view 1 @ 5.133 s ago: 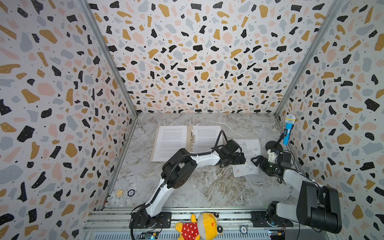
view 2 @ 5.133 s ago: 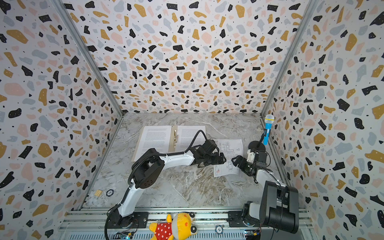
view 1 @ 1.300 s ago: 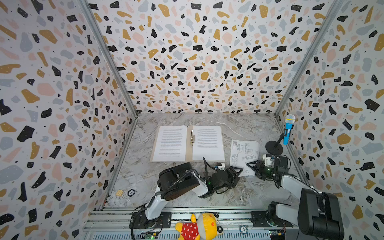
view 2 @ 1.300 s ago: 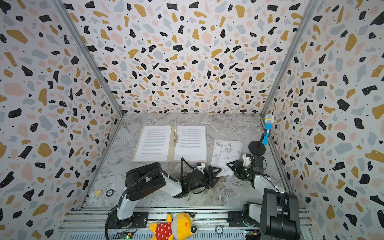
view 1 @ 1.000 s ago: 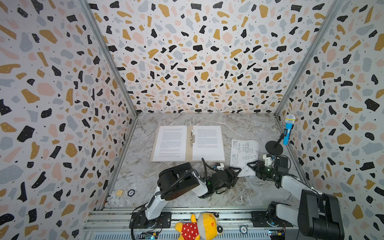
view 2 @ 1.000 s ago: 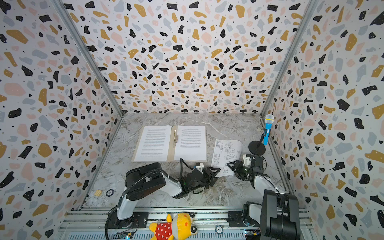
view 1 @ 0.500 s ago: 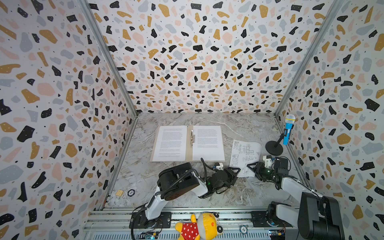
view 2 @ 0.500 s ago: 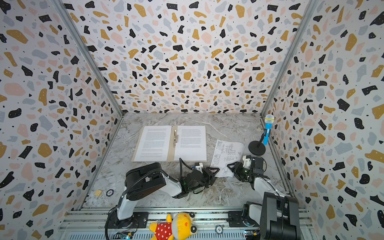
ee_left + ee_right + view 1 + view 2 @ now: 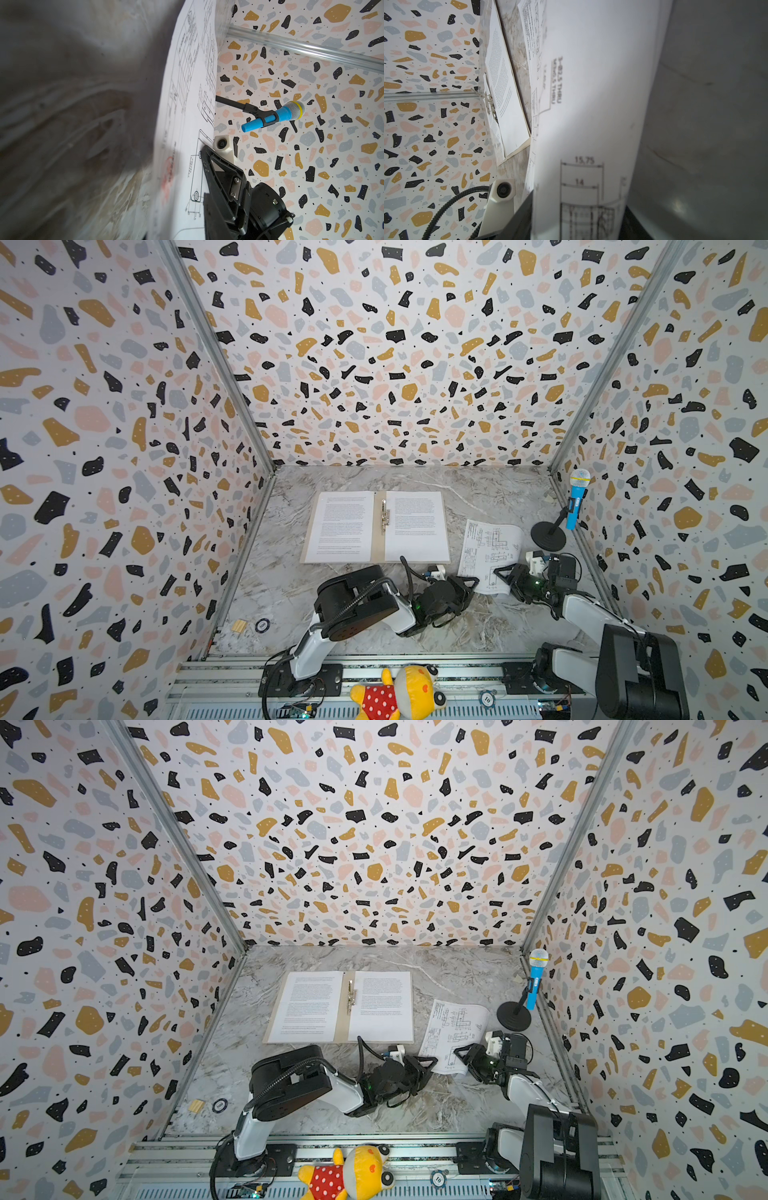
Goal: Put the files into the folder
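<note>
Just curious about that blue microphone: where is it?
In both top views the microphone stands by the right wall, just right of the diagram sheet.

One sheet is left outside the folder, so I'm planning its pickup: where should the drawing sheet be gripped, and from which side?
Grip the drawing sheet at its near edge, coming in low from the front. That edge curls up off the table while most of it lies flat, likely leaving room to slip beneath.
</note>
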{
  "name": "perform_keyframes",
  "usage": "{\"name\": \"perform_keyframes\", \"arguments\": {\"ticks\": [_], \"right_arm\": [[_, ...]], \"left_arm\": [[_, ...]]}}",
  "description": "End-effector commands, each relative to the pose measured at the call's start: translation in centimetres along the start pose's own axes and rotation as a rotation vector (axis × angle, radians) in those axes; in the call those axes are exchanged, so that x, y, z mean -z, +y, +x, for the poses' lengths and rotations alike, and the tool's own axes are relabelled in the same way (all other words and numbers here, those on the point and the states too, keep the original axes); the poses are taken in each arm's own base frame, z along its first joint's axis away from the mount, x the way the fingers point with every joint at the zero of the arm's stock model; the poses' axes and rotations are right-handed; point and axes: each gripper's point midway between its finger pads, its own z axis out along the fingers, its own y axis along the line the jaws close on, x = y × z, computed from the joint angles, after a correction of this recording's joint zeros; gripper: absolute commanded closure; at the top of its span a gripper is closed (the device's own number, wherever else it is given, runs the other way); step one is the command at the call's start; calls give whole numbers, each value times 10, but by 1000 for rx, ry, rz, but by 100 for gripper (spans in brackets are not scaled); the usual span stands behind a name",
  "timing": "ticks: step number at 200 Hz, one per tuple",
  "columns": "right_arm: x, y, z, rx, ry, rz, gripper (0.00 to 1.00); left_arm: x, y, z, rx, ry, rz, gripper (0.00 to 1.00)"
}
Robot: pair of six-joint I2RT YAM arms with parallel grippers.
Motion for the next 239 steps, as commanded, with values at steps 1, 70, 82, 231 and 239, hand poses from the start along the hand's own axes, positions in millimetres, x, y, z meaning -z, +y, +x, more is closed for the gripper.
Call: {"name": "perform_keyframes", "arguments": {"ticks": [1, 70, 82, 231, 239], "right_arm": [[1, -1, 4, 9, 8, 9, 46], [2, 3, 2, 16, 7, 0, 44], [2, 4, 2, 18, 6, 0, 44], [18, 10, -5, -65, -5, -132, 5], [18, 9, -5, -65, -7, -133, 4]], "left_arm": [[4, -24, 7, 5, 12, 77, 80], [5, -33, 8, -9, 11, 101, 93], [5, -35, 8, -13, 10, 105, 94], [18, -79, -7, -135, -46, 108, 100], [19, -81, -9, -136, -48, 111, 100]]}}
